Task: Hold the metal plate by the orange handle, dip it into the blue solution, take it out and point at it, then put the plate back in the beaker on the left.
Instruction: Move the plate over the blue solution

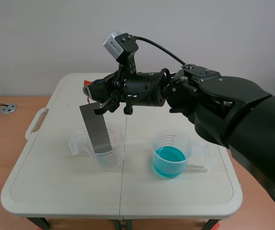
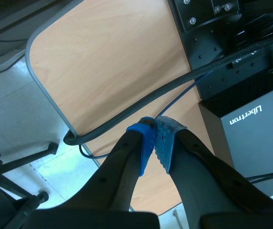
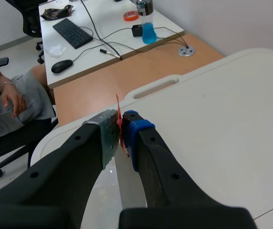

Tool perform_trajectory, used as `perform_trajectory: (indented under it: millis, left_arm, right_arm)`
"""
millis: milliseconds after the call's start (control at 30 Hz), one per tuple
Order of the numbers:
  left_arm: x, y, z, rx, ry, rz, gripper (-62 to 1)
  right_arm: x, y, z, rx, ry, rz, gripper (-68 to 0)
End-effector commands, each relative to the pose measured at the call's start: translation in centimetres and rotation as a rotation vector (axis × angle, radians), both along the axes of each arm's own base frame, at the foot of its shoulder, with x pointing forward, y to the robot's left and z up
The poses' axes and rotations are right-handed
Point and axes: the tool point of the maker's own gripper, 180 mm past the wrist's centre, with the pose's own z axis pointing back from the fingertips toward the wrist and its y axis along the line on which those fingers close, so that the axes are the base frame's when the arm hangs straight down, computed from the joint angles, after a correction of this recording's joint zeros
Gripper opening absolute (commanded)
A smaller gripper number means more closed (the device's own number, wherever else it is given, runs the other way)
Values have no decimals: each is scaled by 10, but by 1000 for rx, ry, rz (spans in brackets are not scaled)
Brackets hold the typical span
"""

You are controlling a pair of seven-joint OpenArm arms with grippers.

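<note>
Flat grey metal plate [image 1: 96, 129], a long thin rectangle w/ a dull matte face, hangs tilted. Its top end leans toward the table's left edge and its bottom end is down inside the clear plastic beaker on the left [image 1: 113, 158]. Can't tell if it touches the bottom. It's held by its thin orange handle [image 3: 118, 119], prob. so the pads stay off the metal & the dipping end stays clean. Right gripper [image 3: 121, 131] is clamped on that handle, grey-green pad on one side, blue pad on the other. Its arm comes in from the table's right edge & reaches past the centre seam.

Across the seam, well apart from the plate, stands a second clear beaker w/ printed grad. marks [image 1: 173, 141], partly filled w/ bright blue solution [image 1: 168, 158]. Both beakers sit side by side mid-table, a bit nearer the near edge, which I'd say is handy for a short swing across. Can't tell if the plate's been dipped yet.

Cream moulded-plastic folding table [image 1: 55, 182] has rounded corners & a carry slot at the left edge.

Left gripper [image 2: 154, 143] is off the table, over a wooden desk [image 2: 103, 62] w/ a braided black cable [image 2: 174, 88]. Its fingers are closed on nothing, blue dotted pads pressed together. It's parked clear, prob. the one to do the pointing.
</note>
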Motion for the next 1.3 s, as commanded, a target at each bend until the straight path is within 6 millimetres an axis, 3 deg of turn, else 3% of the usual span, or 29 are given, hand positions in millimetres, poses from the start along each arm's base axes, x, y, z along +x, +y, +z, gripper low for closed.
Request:
perform_trajectory:
  millis: [0,500,733,900,1100,1267]
  left_arm:
    - [-2,-2,2,-11,1,-2,-575]
    - [13,-2,2,-11,-34,-2,-575]
    - [35,-1,10,-4,-96,-16,-575]
    - [74,1,35,14,-218,-32,-575]
    - [128,7,82,59,-411,-63,-575]
    - [157,-5,119,59,-541,-106,-575]
  right_arm:
    - [-4,7,27,57,-55,31,-664]
    - [-40,-6,66,99,-194,85,-664]
    - [-55,-17,89,113,-275,99,-664]
    - [-63,-26,106,125,-332,93,-664]
    - [-69,-43,125,128,-396,59,-664]
    - [-75,-58,136,114,-445,39,-664]
